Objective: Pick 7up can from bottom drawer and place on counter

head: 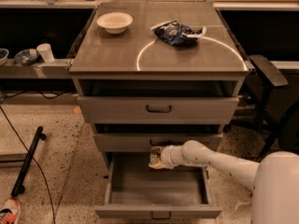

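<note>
The bottom drawer (156,186) is pulled open below two partly open drawers, and its floor shows bare. My gripper (157,157) hangs at the drawer's back, just under the middle drawer's front. It is shut on a small whitish object that I take to be the 7up can (153,160), held off the drawer floor. My white arm (219,161) reaches in from the lower right. The counter (112,52) is the grey-brown cabinet top with a thin white circle (140,55) on it.
A white bowl (114,21) and a dark blue snack bag (177,32) lie on the counter. The middle drawer front (159,141) is right above the gripper. A black pole (27,161) lies on the floor at left. A dark chair (268,78) stands at right.
</note>
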`<action>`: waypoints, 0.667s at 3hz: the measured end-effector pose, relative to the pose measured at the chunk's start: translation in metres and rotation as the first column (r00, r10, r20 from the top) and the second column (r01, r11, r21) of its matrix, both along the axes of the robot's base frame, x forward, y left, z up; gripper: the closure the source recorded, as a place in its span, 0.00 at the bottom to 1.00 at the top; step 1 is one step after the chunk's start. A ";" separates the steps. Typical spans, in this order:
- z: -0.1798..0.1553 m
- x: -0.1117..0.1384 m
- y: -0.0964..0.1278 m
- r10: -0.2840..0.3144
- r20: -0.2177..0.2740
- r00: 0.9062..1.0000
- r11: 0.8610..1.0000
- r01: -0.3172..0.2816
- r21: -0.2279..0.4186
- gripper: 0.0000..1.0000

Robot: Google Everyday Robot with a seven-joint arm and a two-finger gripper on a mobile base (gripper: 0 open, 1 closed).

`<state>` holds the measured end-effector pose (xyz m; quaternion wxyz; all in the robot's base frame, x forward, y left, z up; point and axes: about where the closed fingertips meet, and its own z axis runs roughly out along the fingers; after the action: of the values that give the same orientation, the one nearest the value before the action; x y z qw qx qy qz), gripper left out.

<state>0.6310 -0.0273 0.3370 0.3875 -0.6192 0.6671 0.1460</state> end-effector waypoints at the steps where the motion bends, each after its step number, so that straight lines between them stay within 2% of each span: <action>1: -0.001 0.000 0.000 0.005 -0.003 1.000 1.000 -0.005 0.003 1.00; 2: -0.005 -0.002 0.001 0.018 -0.012 1.000 1.000 -0.018 0.011 1.00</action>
<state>0.6288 -0.0267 0.3321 0.3856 -0.6222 0.6631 0.1566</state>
